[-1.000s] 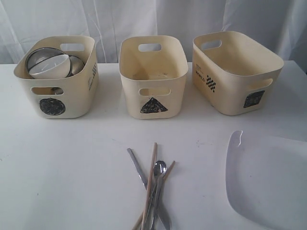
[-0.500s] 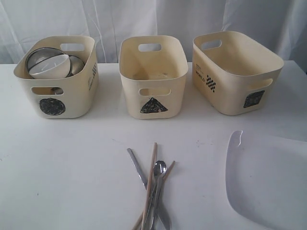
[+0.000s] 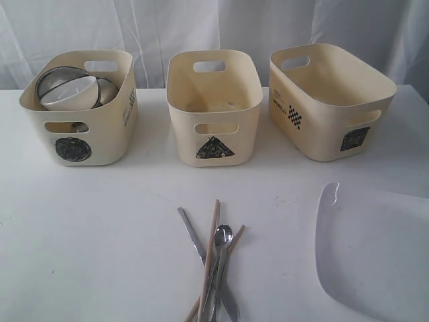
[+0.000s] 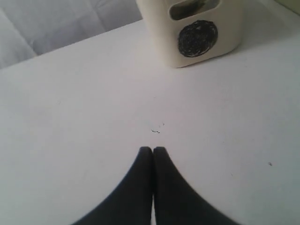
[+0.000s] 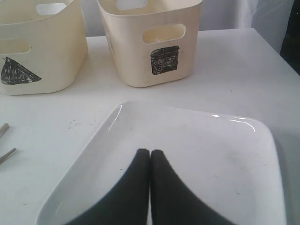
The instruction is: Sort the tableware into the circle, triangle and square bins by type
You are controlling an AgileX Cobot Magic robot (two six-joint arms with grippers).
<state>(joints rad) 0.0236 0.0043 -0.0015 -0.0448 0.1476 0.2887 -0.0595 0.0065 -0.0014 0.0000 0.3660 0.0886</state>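
Observation:
The circle bin (image 3: 79, 111) at the left holds a white bowl (image 3: 69, 93) resting on a steel bowl (image 3: 53, 77), with a steel mug (image 3: 107, 88) beside them. The triangle bin (image 3: 214, 107) and the square bin (image 3: 328, 100) look empty. A steel knife (image 3: 193, 236), a steel spoon (image 3: 221, 258) and wooden chopsticks (image 3: 211, 251) lie crossed near the front edge. The large white square plate (image 3: 375, 251) lies at the front right. My left gripper (image 4: 153, 151) is shut above bare table near the circle bin (image 4: 197, 33). My right gripper (image 5: 149, 153) is shut above the plate (image 5: 220, 154). Neither arm shows in the exterior view.
A white curtain (image 3: 214, 27) hangs behind the bins. The white table (image 3: 100, 228) has bare surface at the front left. In the right wrist view the square bin (image 5: 152, 40) and the triangle bin (image 5: 37, 51) stand beyond the plate, and chopstick ends (image 5: 5, 154) show at the edge.

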